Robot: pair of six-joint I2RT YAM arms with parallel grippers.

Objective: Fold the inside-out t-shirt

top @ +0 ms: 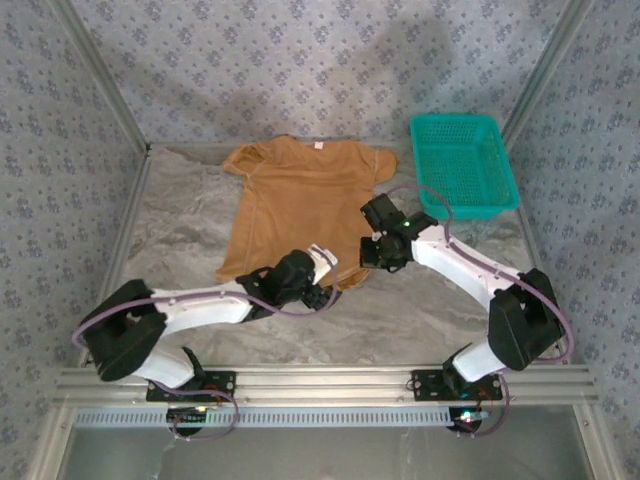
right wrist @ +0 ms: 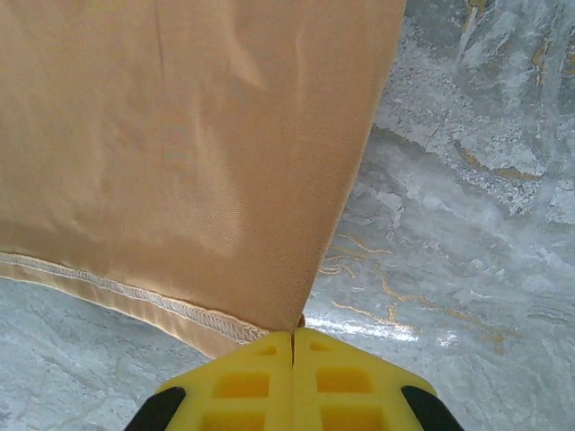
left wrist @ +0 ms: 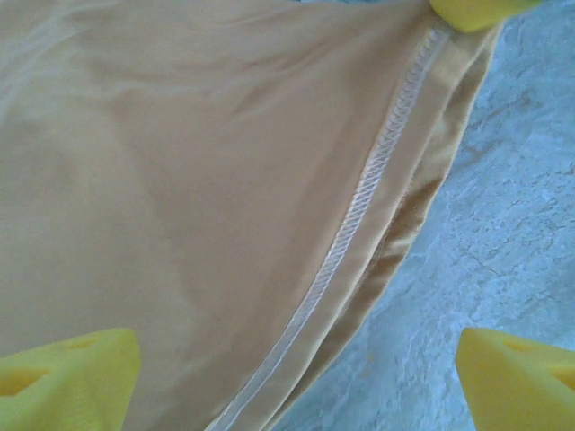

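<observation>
The left gripper (left wrist: 296, 382) stands wide open and holds nothing. Its yellow fingers (left wrist: 72, 377) straddle the stitched bottom hem of the inside-out t-shirt (top: 300, 195), which lies flat ahead of both grippers. A small white tag (top: 321, 146) sits at the collar, far ahead, too small to read. The right gripper (right wrist: 294, 337) is pinched closed on the shirt's hem corner. A teal basket (top: 465, 165) lies beyond it, to its right.

The t-shirt (top: 295, 200) is matt cloth, the table (top: 180, 230) marbled, the basket (top: 462, 165) perforated plastic
</observation>
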